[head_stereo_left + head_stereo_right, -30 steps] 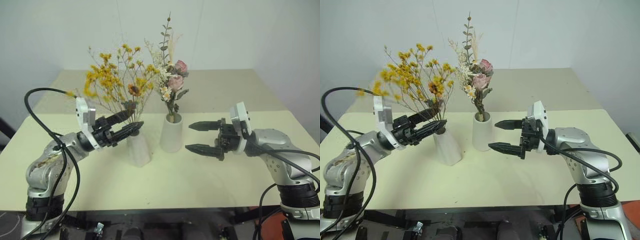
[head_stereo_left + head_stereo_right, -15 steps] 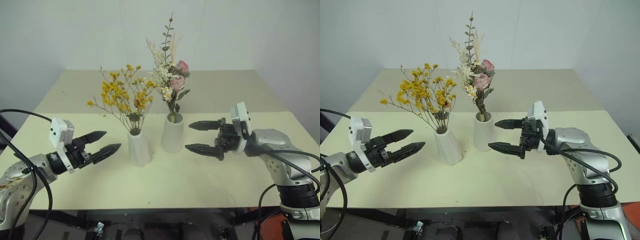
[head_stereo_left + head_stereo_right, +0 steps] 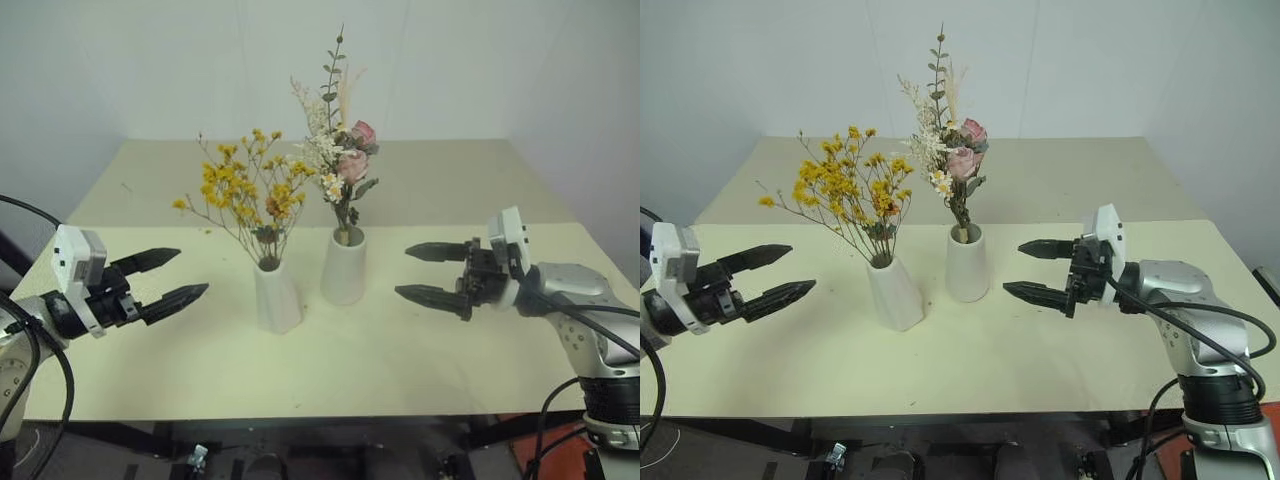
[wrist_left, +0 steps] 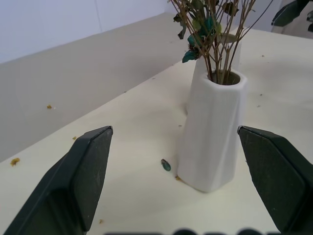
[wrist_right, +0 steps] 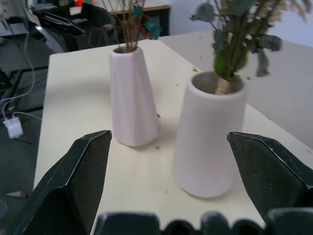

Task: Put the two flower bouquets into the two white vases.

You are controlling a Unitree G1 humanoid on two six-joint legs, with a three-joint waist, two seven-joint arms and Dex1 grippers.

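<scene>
A pale cream table (image 3: 400,350) stands before a plain white wall, with a second table surface beyond it. Near the middle of the table stand two white vases just beside each other. The narrow-necked vase with a faceted, flared base (image 3: 277,296) is on the left and slightly nearer; it holds the spray of yellow-orange dried flowers (image 3: 243,190) on thin brown stems. The wide-mouthed tapered vase (image 3: 343,266) on the right holds the bouquet of pink roses (image 3: 345,165), white sprigs and green leaves, which rises taller. The left gripper (image 3: 168,276) hangs well to the left of the vases, its two black fingers spread wide and empty, pointing toward them. The right gripper (image 3: 428,272) hangs near the right of the wide-mouthed vase, fingers likewise released and grasping nothing.
</scene>
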